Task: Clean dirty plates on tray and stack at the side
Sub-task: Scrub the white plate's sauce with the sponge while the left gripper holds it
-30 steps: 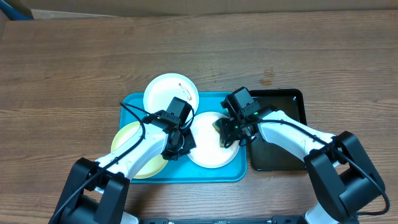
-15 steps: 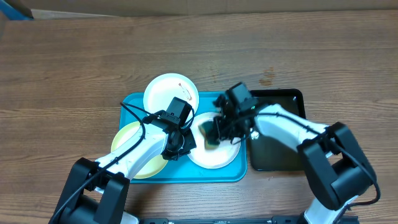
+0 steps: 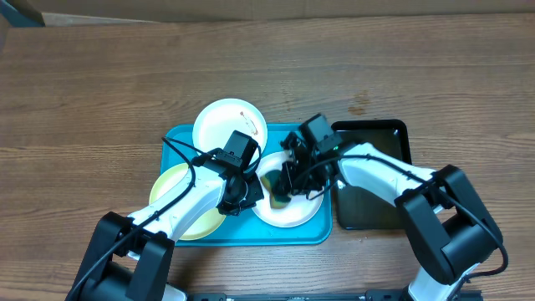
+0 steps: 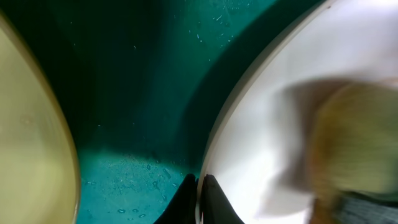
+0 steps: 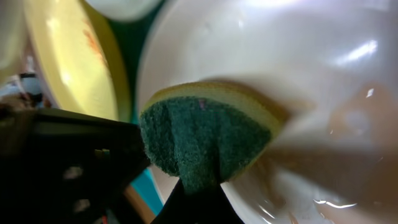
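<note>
The turquoise tray [image 3: 180,140] holds three plates. A white plate [image 3: 227,124] lies at its far edge, a pale yellow plate [image 3: 172,188] at its left, and a white plate [image 3: 292,211] at its right. My left gripper [image 3: 247,194] is shut on the left rim of the right white plate [image 4: 261,124]; the rim sits between its fingers [image 4: 200,186]. My right gripper [image 3: 280,191] is shut on a green and yellow sponge [image 5: 208,137] and presses it on that plate's face [image 5: 298,81]. The yellow plate [image 5: 74,56] shows orange smears.
A smaller black tray [image 3: 376,180] lies right of the turquoise tray, partly under my right arm. Brown wooden table [image 3: 100,84] surrounds both trays. A cardboard edge [image 3: 251,17] runs along the far side.
My right gripper has moved the sponge leftward across the right white plate, from its right side to near its left rim. The left gripper has kept its hold on the rim.
</note>
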